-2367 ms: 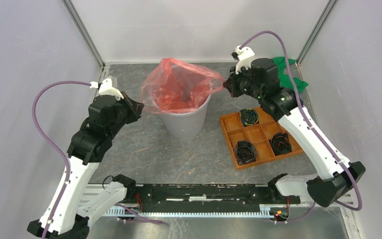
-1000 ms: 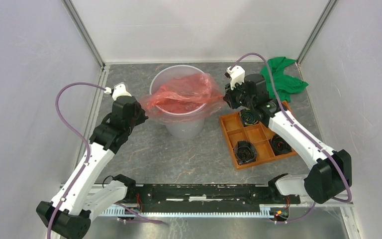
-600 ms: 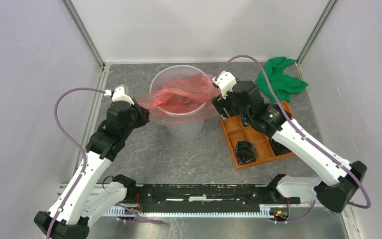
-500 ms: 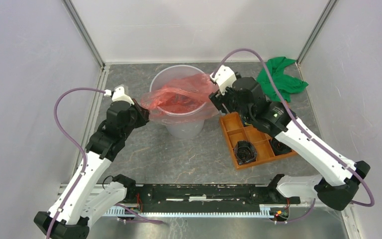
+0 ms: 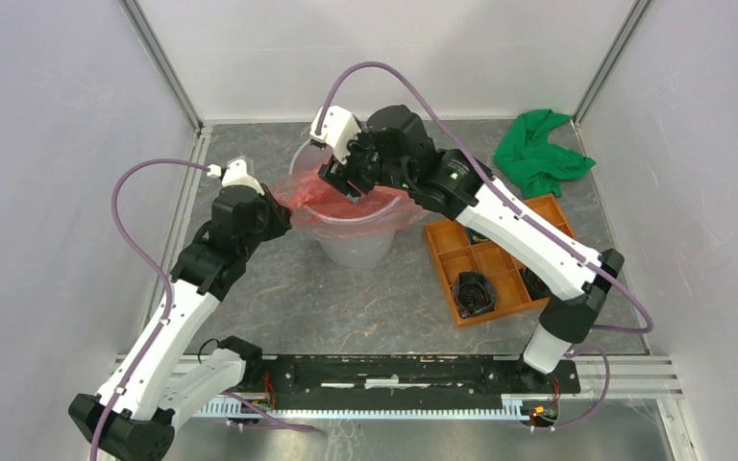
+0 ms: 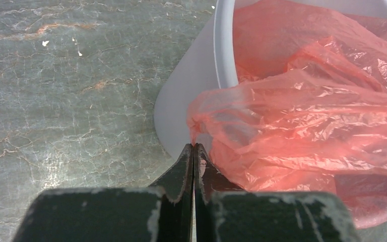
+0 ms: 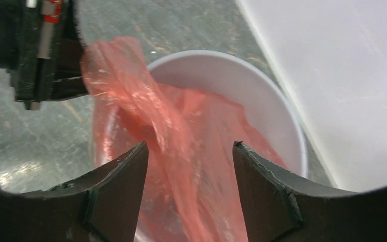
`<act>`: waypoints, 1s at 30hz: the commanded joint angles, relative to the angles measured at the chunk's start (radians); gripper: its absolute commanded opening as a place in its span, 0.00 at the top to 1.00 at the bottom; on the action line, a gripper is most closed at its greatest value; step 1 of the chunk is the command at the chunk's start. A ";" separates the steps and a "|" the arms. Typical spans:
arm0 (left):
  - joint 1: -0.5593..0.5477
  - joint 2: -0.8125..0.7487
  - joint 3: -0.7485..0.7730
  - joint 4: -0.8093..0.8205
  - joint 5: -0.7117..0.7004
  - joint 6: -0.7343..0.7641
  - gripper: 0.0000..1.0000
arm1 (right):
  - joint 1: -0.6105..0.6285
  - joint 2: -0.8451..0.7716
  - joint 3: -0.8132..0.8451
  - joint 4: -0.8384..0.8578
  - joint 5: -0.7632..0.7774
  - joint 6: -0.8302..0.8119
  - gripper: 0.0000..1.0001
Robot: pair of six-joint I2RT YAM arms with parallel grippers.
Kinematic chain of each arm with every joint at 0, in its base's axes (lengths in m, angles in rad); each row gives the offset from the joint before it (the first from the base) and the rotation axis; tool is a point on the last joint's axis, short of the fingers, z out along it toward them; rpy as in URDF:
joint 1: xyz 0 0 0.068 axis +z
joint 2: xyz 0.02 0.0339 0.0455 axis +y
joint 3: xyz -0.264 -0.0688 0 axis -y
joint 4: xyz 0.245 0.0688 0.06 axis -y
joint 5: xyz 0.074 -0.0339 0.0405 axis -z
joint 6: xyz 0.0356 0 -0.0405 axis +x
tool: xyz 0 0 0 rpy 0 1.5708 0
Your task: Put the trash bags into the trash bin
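The grey trash bin [image 5: 356, 248] stands at the middle back of the table. The red-pink trash bag [image 5: 346, 205] lies slack across its mouth, partly inside and draped over the rim. My left gripper [image 5: 277, 209] is just left of the bin, shut on the bag's left corner; in the left wrist view the film [image 6: 307, 116] runs out from the closed gripper tips [image 6: 193, 145] beside the bin rim [image 6: 221, 50]. My right gripper [image 5: 346, 182] hovers over the bin's opening, open. In the right wrist view a fold of the bag [image 7: 181, 151] runs between the spread jaws toward the left gripper.
An orange compartmented tray [image 5: 493, 259] with black crumpled items [image 5: 473, 293] sits right of the bin. A green cloth [image 5: 538, 154] lies in the back right corner. White walls close in the back and both sides. The right arm's forearm crosses above the tray.
My right gripper let go of the bag's right edge and swung left from the bin's right side to above its mouth. The bag sagged onto the bin. The left gripper kept its hold.
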 commanded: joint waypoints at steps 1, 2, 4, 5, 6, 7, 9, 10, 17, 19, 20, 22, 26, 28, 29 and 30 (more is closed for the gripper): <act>0.000 0.011 0.038 0.028 0.010 0.039 0.98 | -0.025 0.031 0.048 0.013 -0.177 0.011 0.34; 0.000 0.015 0.039 0.031 0.014 0.037 0.98 | -0.035 0.036 0.043 0.029 -0.182 0.021 0.35; 0.000 0.024 0.034 0.036 0.020 0.037 0.98 | -0.062 0.040 0.029 0.070 -0.181 0.059 0.40; 0.000 0.027 0.029 0.038 0.020 0.038 0.98 | -0.077 0.039 0.019 0.095 -0.191 0.079 0.50; 0.000 0.030 0.027 0.040 0.018 0.040 0.98 | -0.092 0.038 0.011 0.116 -0.197 0.099 0.56; 0.000 0.033 0.024 0.042 0.015 0.041 0.98 | -0.106 0.037 0.002 0.142 -0.199 0.120 0.62; 0.002 0.040 0.018 0.048 0.005 0.045 0.98 | -0.155 0.030 -0.031 0.208 -0.200 0.191 0.83; 0.002 0.046 0.015 0.056 0.004 0.048 0.98 | -0.186 0.025 -0.064 0.259 -0.218 0.222 0.91; 0.040 0.139 0.067 0.068 0.069 0.070 0.98 | -0.347 0.115 -0.101 0.459 -0.453 0.324 1.00; 0.058 0.149 0.077 0.072 0.108 0.075 0.98 | -0.358 0.167 -0.050 0.448 -0.482 0.280 0.98; 0.063 0.151 0.079 0.073 0.117 0.076 0.98 | -0.364 0.187 -0.030 0.444 -0.492 0.260 0.96; 0.072 0.147 0.078 0.070 0.128 0.077 0.98 | -0.370 0.207 -0.022 0.457 -0.496 0.225 0.88; 0.087 0.130 0.057 0.075 0.129 0.081 0.98 | -0.374 0.227 -0.035 0.541 -0.493 0.216 0.83; 0.095 0.135 0.057 0.084 0.128 0.069 0.98 | -0.380 0.261 -0.006 0.571 -0.473 0.237 0.82; 0.097 0.141 0.057 0.093 0.127 0.060 0.98 | -0.381 0.279 0.015 0.576 -0.462 0.248 0.82; 0.098 0.147 0.058 0.102 0.123 0.049 0.98 | -0.381 0.295 0.032 0.588 -0.453 0.259 0.82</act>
